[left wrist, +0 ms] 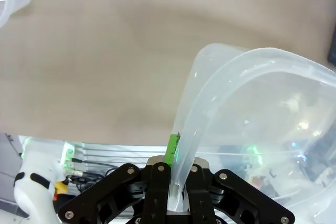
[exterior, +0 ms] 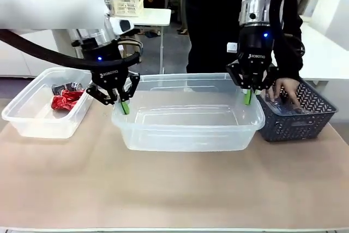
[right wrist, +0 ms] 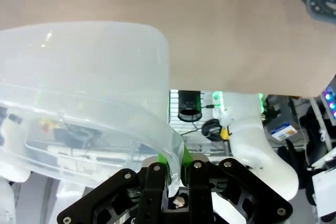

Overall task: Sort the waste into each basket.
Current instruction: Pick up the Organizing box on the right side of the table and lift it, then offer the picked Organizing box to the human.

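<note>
Brown paper covers your table (exterior: pixel 174 189); the big clear tub (exterior: pixel 185 135) is in the middle of it, and your left gripper (exterior: pixel 125 106) pinches its left rim while your right gripper (exterior: pixel 248 97) pinches its right rim, both squeezed tight on the thin plastic. A smaller clear tub (exterior: pixel 32 126) at your left holds crushed red and silver cans (exterior: pixel 66 101); a person's hand (exterior: pixel 286 88) rests on clear bottles (exterior: pixel 281 106) inside the dark grey basket (exterior: pixel 297 126) at your right.

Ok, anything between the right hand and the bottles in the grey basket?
Yes: a person's hand rests on the bottles in the grey basket, and the right hand is shut on the big tub rim.
</note>
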Robot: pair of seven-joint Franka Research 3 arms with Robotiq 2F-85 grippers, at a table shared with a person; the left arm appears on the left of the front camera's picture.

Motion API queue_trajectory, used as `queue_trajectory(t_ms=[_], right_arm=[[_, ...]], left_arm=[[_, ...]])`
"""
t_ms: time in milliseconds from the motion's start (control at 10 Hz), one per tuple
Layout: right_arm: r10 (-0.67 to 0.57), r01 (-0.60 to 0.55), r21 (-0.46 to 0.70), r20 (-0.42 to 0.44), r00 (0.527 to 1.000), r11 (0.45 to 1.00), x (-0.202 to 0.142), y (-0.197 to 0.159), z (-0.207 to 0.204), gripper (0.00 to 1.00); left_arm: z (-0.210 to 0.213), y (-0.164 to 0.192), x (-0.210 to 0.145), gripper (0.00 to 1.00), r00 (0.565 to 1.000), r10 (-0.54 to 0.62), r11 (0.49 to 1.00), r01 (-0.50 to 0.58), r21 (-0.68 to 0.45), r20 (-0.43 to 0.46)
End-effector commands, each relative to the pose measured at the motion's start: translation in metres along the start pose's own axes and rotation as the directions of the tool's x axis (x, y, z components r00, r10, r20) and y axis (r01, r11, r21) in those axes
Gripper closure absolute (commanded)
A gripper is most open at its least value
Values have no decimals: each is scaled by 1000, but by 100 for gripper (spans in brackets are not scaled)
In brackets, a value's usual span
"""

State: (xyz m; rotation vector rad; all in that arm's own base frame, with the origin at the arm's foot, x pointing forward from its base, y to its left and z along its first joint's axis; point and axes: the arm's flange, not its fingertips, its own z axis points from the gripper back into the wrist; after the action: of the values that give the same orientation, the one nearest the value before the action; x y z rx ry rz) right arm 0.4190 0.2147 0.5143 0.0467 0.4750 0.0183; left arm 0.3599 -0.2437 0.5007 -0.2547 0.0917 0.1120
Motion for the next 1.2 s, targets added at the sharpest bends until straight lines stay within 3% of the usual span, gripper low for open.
queue_trajectory(t_ms=[0, 1100], right_arm=[[24, -24, -6, -1, 1000, 1000, 4, 4, 7, 94], [24, -24, -6, -1, 1000, 1000, 4, 4, 7, 94]], left_arm=[[-2, 1, 5, 96, 1000, 21, 1000, -21, 14, -2], [-2, 1, 5, 96, 1000, 21, 1000, -21, 14, -2]])
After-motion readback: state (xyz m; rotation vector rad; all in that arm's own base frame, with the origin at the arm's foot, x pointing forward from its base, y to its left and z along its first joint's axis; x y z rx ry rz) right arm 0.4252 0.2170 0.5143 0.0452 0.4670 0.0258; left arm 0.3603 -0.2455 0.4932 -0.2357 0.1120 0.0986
